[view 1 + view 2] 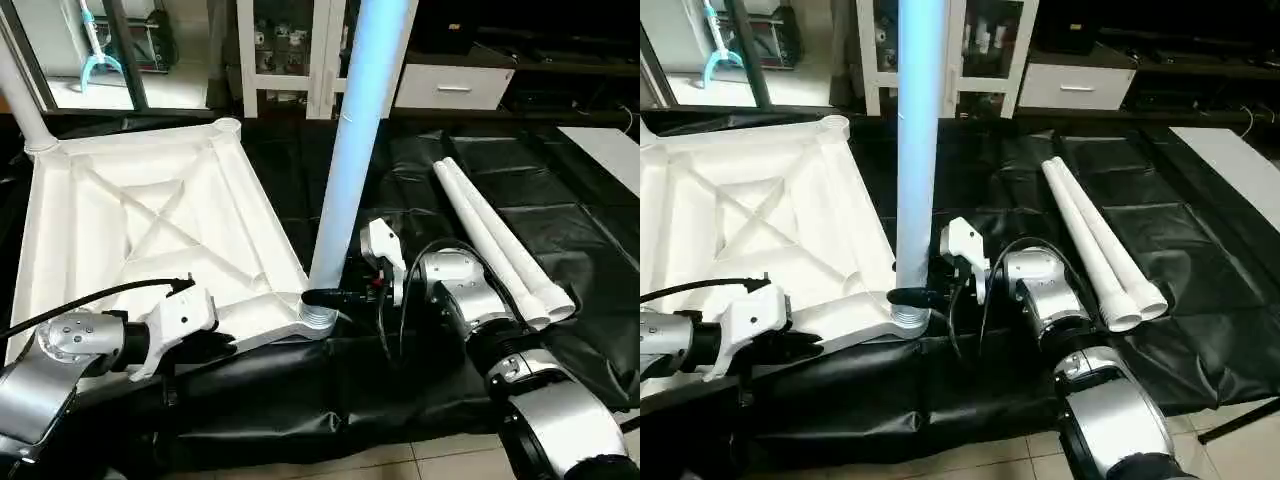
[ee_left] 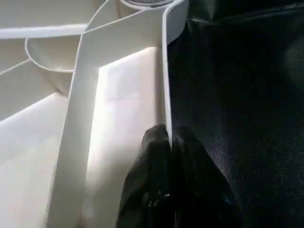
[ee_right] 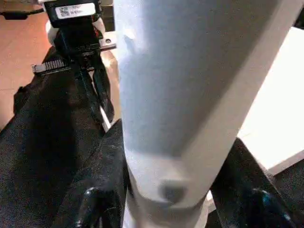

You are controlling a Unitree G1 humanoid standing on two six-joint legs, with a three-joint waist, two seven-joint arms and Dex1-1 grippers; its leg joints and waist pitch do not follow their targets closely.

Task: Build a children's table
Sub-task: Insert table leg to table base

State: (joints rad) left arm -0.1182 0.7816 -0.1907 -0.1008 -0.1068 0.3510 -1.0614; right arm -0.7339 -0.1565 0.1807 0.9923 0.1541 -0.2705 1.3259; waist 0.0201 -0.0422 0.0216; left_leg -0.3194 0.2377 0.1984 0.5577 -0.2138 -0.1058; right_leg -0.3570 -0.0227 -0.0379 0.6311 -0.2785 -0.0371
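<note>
Left gripper [image 2: 170,142] pinches the near rim of the upturned tabletop [image 1: 150,220]. Right gripper [image 1: 325,297] clamps the upright leg [image 1: 355,150] just above the corner socket [image 1: 318,318]. Two spare legs [image 1: 495,240] lie close together to the right.

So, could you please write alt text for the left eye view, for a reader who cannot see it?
The right gripper clasps an upright white leg standing in the near corner socket of the upside-down tabletop. The left gripper pinches the tabletop's near rim, and two more legs lie on black sheeting.
</note>
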